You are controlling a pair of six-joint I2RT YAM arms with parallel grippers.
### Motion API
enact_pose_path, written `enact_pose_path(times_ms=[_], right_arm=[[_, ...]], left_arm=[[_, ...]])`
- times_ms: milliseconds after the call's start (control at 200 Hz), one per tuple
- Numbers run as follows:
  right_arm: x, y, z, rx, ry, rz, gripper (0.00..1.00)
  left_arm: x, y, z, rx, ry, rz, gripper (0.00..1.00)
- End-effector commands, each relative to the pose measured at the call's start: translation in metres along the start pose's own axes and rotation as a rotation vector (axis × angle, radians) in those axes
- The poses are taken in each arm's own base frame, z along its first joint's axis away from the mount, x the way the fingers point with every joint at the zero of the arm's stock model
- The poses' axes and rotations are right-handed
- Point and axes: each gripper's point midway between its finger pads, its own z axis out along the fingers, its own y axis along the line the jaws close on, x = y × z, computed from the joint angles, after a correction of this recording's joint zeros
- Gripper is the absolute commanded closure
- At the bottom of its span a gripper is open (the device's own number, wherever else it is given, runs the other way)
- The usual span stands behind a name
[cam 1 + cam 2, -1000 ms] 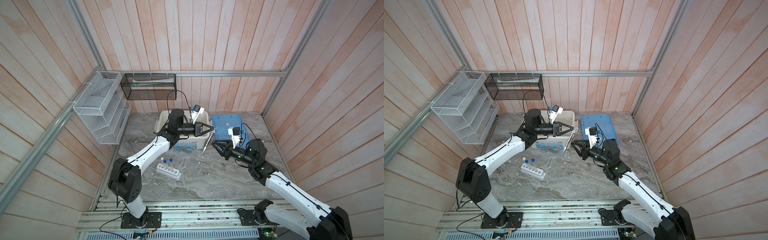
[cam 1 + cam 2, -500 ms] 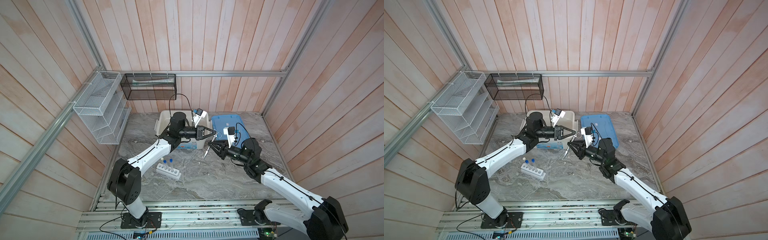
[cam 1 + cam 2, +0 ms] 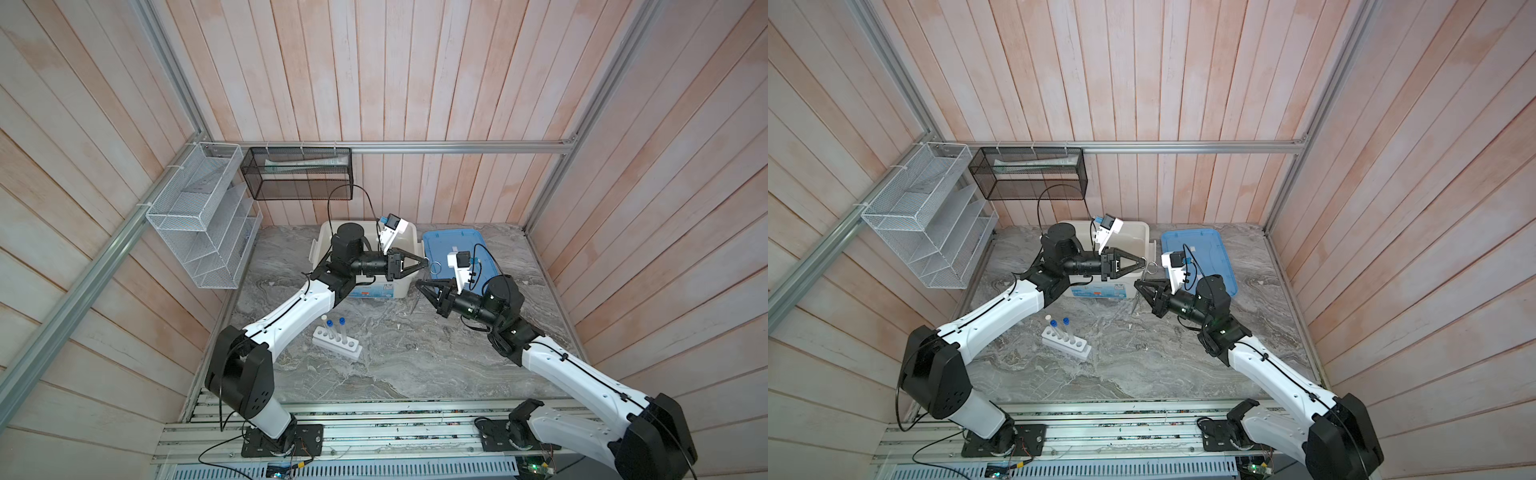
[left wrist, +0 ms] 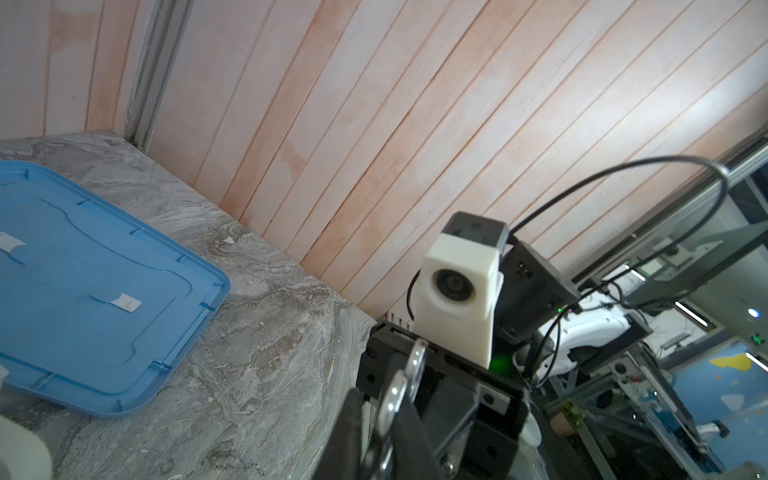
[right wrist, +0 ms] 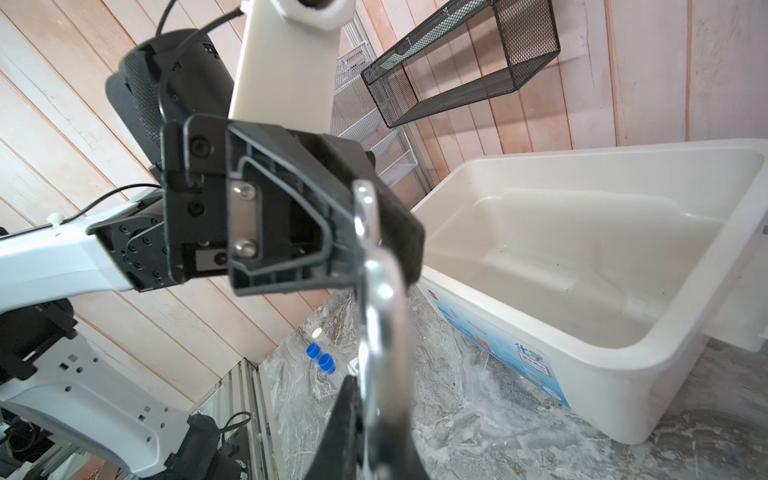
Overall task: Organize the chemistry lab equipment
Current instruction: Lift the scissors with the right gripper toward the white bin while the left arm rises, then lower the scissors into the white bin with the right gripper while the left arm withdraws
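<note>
Right wrist view: the right gripper (image 5: 372, 409) clamps its jaws low on the tongs (image 5: 380, 299). Jaws of the left gripper (image 5: 368, 245) sit narrow round their top, grip uncertain; likely a handover.

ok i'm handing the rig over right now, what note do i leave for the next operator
Left gripper: at the upper end of the metal tongs, grip unclear.
Right gripper: shut on the tongs lower down, by the white bin's corner.
Done: three tubes stand in the rack.
Left to do: finish the handover, stow the tongs.
</note>
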Motion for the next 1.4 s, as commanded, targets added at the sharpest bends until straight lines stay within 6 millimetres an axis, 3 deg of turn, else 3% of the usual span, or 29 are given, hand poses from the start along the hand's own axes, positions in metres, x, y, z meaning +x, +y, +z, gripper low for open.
enact_pose_path(times_ms=[0, 165, 240, 300, 450, 585, 705, 840, 1020, 1205, 1390], right_arm=[[-0.010, 0.008, 0.005, -0.008, -0.001, -0.047, 1.00], [-0.008, 0.006, 0.014, 0.000, 0.031, -0.048, 1.00], [-0.012, -0.001, 0.020, 0.045, 0.059, -0.077, 1.00], [-0.010, -0.016, 0.026, 0.124, 0.117, -0.109, 1.00], [-0.023, -0.042, 0.055, 0.237, 0.247, -0.211, 1.00], [-0.029, -0.071, 0.084, 0.311, 0.398, -0.336, 1.00], [-0.032, -0.091, 0.110, 0.330, 0.535, -0.444, 1.00], [-0.020, -0.108, 0.148, 0.260, 0.688, -0.487, 1.00], [-0.005, -0.128, 0.186, 0.222, 0.779, -0.620, 1.00], [0.034, -0.118, 0.198, 0.105, 0.798, -0.650, 1.00], [0.057, -0.114, 0.209, 0.014, 0.843, -0.628, 1.00]], left_arm=[[-0.010, 0.002, -0.018, -0.060, -0.049, 0.013, 0.66], [-0.016, 0.007, -0.039, -0.118, -0.084, 0.032, 0.55], [-0.025, 0.014, -0.061, -0.190, -0.120, 0.048, 0.51], [-0.036, 0.022, -0.089, -0.281, -0.172, 0.072, 0.49], [-0.053, 0.050, -0.184, -0.680, -0.304, 0.152, 0.47], [-0.041, 0.068, -0.259, -0.977, -0.370, 0.177, 0.45], [-0.020, 0.081, -0.301, -1.179, -0.387, 0.193, 0.45], [0.000, 0.090, -0.314, -1.268, -0.346, 0.195, 0.45], [0.003, 0.088, -0.315, -1.281, -0.330, 0.223, 0.45], [0.005, 0.095, -0.314, -1.282, -0.314, 0.221, 0.46], [0.007, 0.102, -0.311, -1.269, -0.300, 0.206, 0.46]])
